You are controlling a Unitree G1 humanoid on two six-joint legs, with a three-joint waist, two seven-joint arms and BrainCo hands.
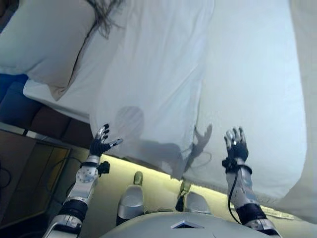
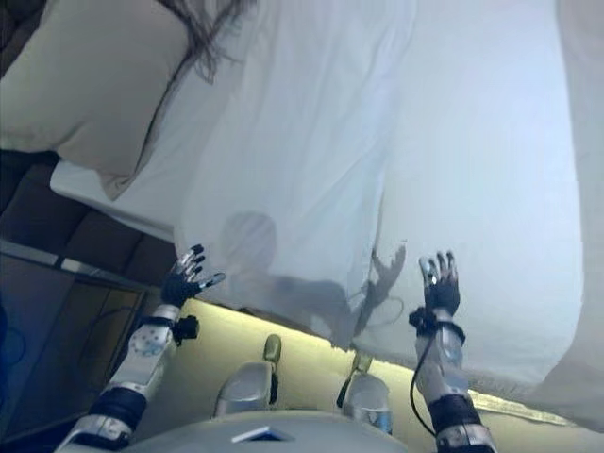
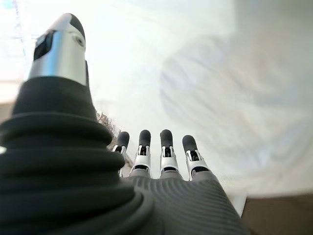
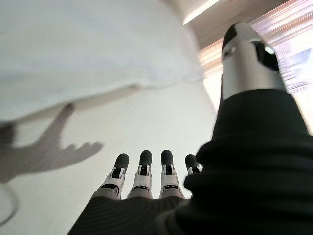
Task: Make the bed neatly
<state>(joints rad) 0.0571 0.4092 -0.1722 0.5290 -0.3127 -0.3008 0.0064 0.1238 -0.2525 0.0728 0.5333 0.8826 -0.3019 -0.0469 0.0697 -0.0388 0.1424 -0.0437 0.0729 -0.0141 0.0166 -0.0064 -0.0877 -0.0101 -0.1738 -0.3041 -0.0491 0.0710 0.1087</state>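
Observation:
A white duvet (image 1: 148, 84) lies across the bed, its edge hanging over the near side. To its right the white sheet (image 1: 252, 89) of the mattress shows bare. A white pillow (image 1: 47, 42) rests at the upper left. My left hand (image 1: 101, 143) hovers open just before the duvet's hanging edge, fingers spread, holding nothing. My right hand (image 1: 237, 146) is raised open over the sheet's near edge, also holding nothing. In the wrist views the fingers (image 3: 166, 152) of the left and the fingers (image 4: 142, 174) of the right stand straight.
A dark tasselled fringe (image 1: 104, 17) lies on the duvet beside the pillow. A dark headboard and bedside unit (image 1: 34, 163) stand at the lower left. A lit strip (image 1: 158, 178) runs under the bed's near edge.

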